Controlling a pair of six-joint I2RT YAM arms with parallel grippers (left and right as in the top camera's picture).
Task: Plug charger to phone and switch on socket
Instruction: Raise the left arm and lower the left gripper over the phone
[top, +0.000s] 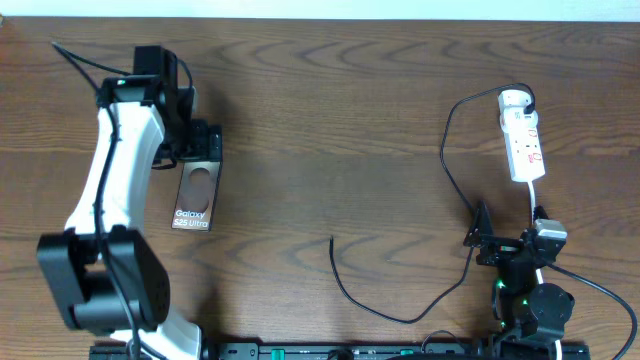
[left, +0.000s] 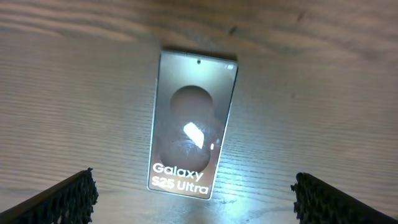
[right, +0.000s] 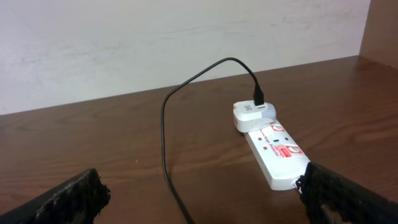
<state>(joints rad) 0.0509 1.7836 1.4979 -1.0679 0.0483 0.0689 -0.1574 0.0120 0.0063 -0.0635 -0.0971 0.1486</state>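
The phone (top: 193, 207) lies flat at the left of the table, a dark slab with white "Galaxy S25 Ultra" lettering. My left gripper (top: 203, 150) hovers open over its far end. In the left wrist view the phone (left: 193, 124) lies between and beyond the wide-apart fingers (left: 68, 199), untouched. The charger (top: 452, 170) is a thin black cable, and its free tip (top: 332, 240) rests mid-table. Its plug (right: 258, 99) sits in a white adapter at the far end of the socket (right: 273, 149). That socket (top: 522, 135) is a white strip at the right. My right gripper (top: 510, 230) stands open just short of it, holding nothing.
The socket's white cord (top: 533, 198) runs from the strip toward my right arm. The charger's cable (right: 165, 143) crosses the wood between the right fingers. A pale wall (right: 155, 43) stands behind the table's far edge.
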